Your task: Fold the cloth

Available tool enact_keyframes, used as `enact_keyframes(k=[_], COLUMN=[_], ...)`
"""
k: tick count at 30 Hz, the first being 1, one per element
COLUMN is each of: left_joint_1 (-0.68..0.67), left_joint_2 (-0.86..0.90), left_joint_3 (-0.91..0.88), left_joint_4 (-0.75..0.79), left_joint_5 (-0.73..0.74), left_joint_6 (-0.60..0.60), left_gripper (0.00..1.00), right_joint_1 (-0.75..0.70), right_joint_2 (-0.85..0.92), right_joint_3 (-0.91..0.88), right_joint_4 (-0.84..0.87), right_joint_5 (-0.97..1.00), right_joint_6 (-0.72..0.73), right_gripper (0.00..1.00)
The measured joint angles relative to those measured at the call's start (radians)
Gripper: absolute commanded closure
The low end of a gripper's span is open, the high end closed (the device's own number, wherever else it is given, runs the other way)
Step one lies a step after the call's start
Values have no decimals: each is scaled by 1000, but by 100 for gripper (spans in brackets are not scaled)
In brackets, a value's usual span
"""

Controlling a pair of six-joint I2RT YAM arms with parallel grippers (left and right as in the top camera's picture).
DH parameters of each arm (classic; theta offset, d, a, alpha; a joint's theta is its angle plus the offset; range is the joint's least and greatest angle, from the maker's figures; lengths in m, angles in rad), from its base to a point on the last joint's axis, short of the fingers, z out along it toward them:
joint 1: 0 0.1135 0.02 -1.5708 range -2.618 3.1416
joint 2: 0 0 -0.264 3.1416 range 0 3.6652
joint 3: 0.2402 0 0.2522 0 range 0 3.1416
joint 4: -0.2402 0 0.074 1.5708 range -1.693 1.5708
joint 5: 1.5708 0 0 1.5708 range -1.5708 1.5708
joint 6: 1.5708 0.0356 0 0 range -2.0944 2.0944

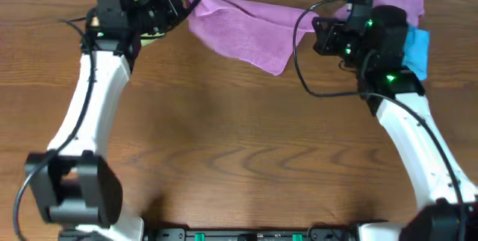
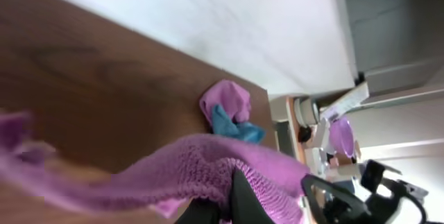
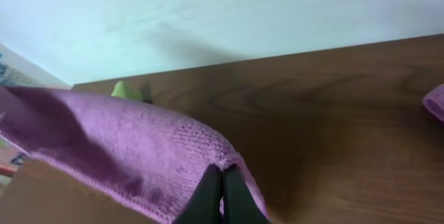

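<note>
The lilac-purple cloth (image 1: 246, 28) hangs stretched between my two grippers at the back of the table, its lower corner drooping toward the wood. My left gripper (image 1: 188, 4) is shut on its left corner, and the left wrist view shows the fabric (image 2: 208, 165) bunched over the black fingers (image 2: 236, 195). My right gripper (image 1: 317, 30) is shut on its right edge, and the right wrist view shows the fingers (image 3: 222, 175) pinching the cloth (image 3: 118, 148). The white tag is not visible.
A second purple cloth (image 1: 399, 4) lies at the back right on a bright blue cloth (image 1: 418, 47), partly under my right arm; both show in the left wrist view (image 2: 225, 99). A lime-green cloth (image 1: 151, 38) lies under my left wrist. The white wall borders the table's far edge.
</note>
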Motion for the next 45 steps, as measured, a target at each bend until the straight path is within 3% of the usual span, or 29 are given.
enact_keyframes(k=[7, 15, 22, 31, 45], left_joint_1=[0, 0, 3, 7, 51], left_joint_2=[131, 165, 165, 165, 165], left_joint_3=[0, 0, 3, 6, 7], left_joint_4=[221, 206, -18, -399, -826], left_joint_5=[-23, -13, 44, 84, 92], left_joint_6=[-49, -62, 21, 248, 525], left_gripper=[94, 94, 94, 94, 94], right_joint_1=[0, 0, 0, 0, 32], right_joint_2=[162, 266, 266, 264, 264], right_joint_3=[185, 321, 327, 330, 335], right_joint_4=[0, -102, -275, -477, -818], right_joint_5=[39, 55, 64, 36, -73], right_joint_6=[-44, -107, -159, -215, -299], right_gripper=[99, 99, 99, 99, 98])
